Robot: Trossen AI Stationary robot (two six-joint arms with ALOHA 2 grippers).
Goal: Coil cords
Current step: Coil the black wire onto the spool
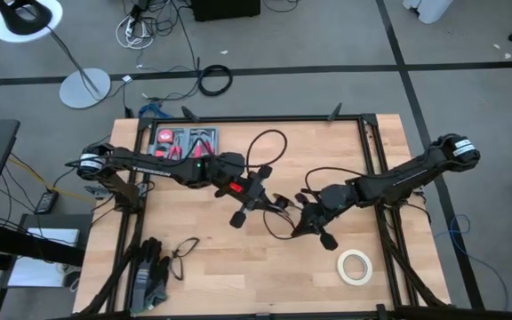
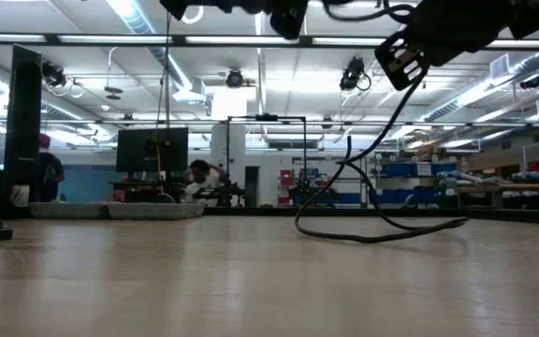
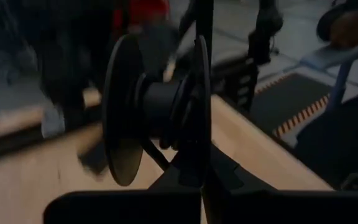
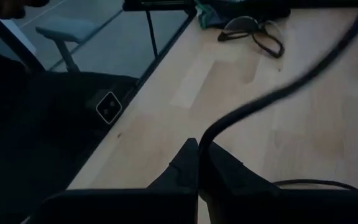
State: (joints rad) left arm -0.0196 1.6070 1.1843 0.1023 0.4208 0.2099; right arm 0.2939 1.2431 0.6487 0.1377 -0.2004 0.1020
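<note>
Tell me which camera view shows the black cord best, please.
The high view: it shows the cord looping over the table between the left gripper and the right gripper. The low view shows only a hanging stretch and a loop on the table. The right wrist view shows one strand at its gripper. The left wrist view shows a spool.

The low view cuts off both arms at the top edge. In the left wrist view, the room behind the black spool (image 3: 157, 115) is a blur. The cord (image 4: 278, 93) runs off the picture's edge.

Tape roll (image 1: 356, 267), glasses (image 1: 183, 255), gloves (image 1: 149, 274), grey tool tray (image 1: 185, 142) on table (image 1: 238, 276)
</note>
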